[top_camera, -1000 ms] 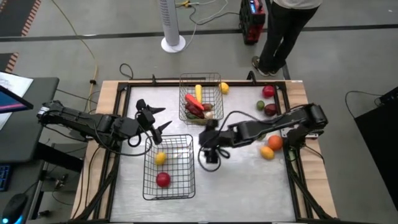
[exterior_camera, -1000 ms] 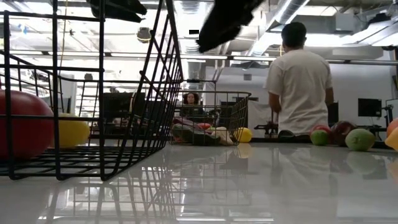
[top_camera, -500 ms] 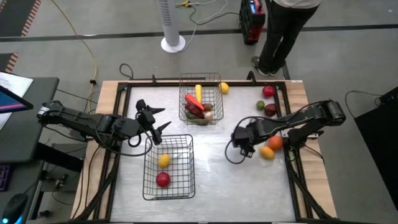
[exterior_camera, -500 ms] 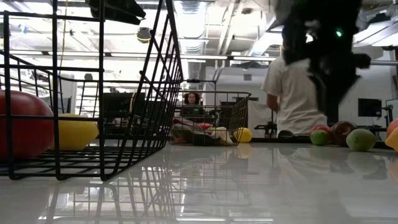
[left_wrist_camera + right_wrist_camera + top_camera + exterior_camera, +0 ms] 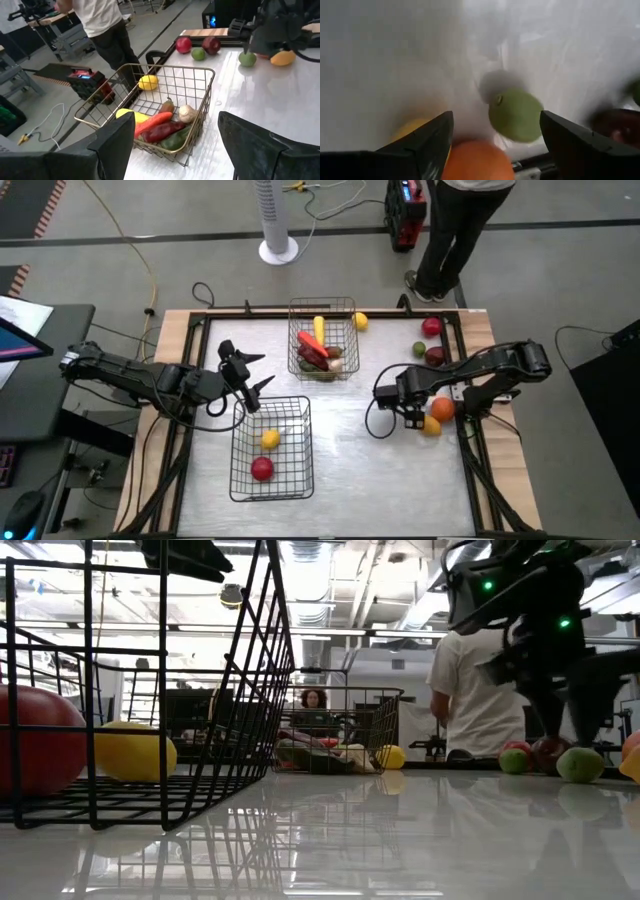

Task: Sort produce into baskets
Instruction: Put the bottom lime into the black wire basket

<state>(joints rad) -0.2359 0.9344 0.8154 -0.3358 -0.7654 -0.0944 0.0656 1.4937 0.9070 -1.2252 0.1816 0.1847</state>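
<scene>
**Right arm swings back to the loose fruit**

Swinging away from the table's middle, where it hung beside the near basket a second ago, the right gripper [image 5: 413, 412] now hovers at about three o'clock on the table, fingers spread wide and empty. Directly under it lie a green fruit [image 5: 516, 114], an orange [image 5: 442, 408] and a yellow piece [image 5: 430, 426], close together; farther toward one o'clock sit a red apple [image 5: 431, 327], a lime [image 5: 419, 349] and a dark red fruit [image 5: 435, 357].

A yellow lemon [image 5: 269, 439] now rests in the near wire basket [image 5: 304, 448] at seven o'clock, next to a red apple [image 5: 262, 469], having rolled a little since then. That suggests one drop-off is finished and the next pick is starting.

At twelve o'clock the far basket [image 5: 352, 340] holds peppers, a carrot and garlic, with another lemon [image 5: 360, 321] just outside it.

At nine o'clock the left gripper [image 5: 243, 377] waits, also wide and empty.
</scene>
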